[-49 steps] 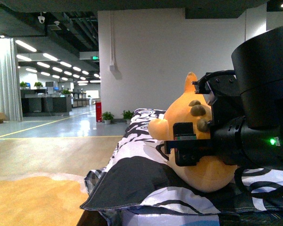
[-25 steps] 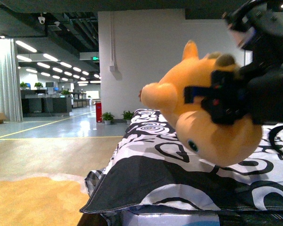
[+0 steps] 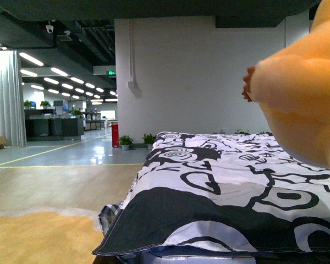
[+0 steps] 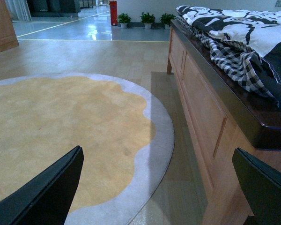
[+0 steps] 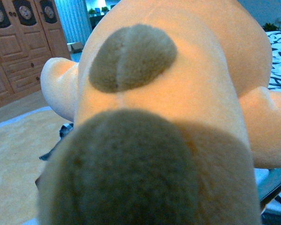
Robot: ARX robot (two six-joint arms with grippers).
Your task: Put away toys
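Toy (front view): the orange-yellow plush animal (image 3: 305, 104) is up in the air above the right side of the bed (image 3: 209, 181), clear of its black-and-white cover and running off the edge of the shot.
Pointing (front view): one stubby limb (image 3: 254, 82) sticks out toward the white wall beyond the bed. The rest is cropped, so I can't call the long axis from here.
Left gripper (left wrist view): the left gripper (image 4: 157, 159) has its jaws spread wide with nothing in them. It's low beside the wooden bed frame (image 4: 201, 108), next to the yellow rug (image 4: 61, 122).
Toy (right wrist view): it fills the frame, brownish patches (image 5: 131, 56) nearest the camera. I'd guess the long axis runs straight away from the wrist, patched side close.
Right gripper: jaws are hidden behind the plush, so I can't tell their state.
Progress: the toy's off the bed, so pickup looks done. Carrying and stowing it are left, and no bin is visible.
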